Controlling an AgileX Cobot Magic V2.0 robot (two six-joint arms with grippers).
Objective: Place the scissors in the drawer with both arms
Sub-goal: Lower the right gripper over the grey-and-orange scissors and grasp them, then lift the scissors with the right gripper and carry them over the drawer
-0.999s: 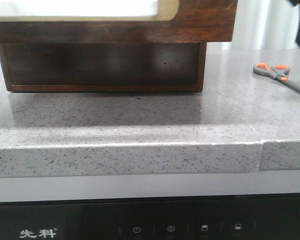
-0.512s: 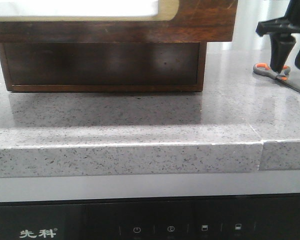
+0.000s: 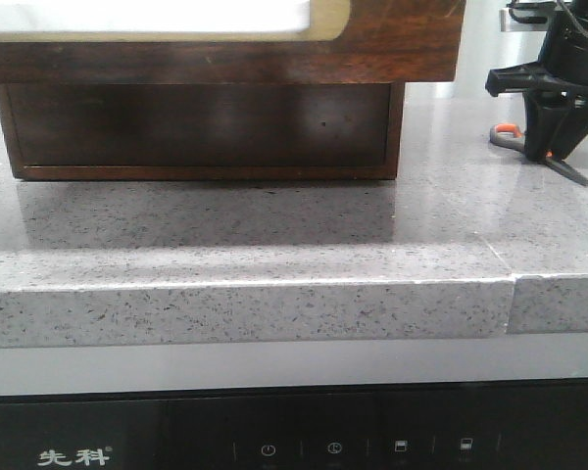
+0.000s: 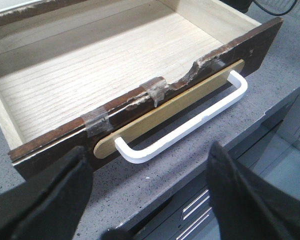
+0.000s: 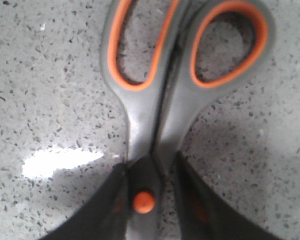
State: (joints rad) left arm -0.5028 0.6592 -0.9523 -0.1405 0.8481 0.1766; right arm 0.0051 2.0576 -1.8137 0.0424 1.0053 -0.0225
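The scissors point(image 3: 507, 131) lie flat on the grey counter at the far right, grey handles with orange-lined loops. My right gripper point(image 3: 554, 152) stands down over them and hides their middle. In the right wrist view its fingers point(image 5: 102, 205) straddle the scissors point(image 5: 145, 125) at the orange pivot. One finger touches and a thin strip of counter shows beside the other, so the right gripper point(image 5: 150, 165) is open. The drawer point(image 3: 392, 44) is pulled out at the top left. In the left wrist view the drawer point(image 4: 260, 40) is open and empty inside. My left gripper point(image 4: 150, 200) hangs wide open in front of its white handle point(image 4: 190, 127).
The dark wooden case point(image 3: 196, 127) sits under the drawer on the speckled counter point(image 3: 274, 235). The counter's front edge point(image 3: 274, 308) has a seam at the right. Below it is a black appliance panel point(image 3: 274, 441). Tape patches point(image 4: 96, 121) sit on the drawer's chipped front rim.
My right gripper has come down from the upper right onto the scissors and now covers their middle. The scissors have shifted slightly to the left; the drawer has not moved.
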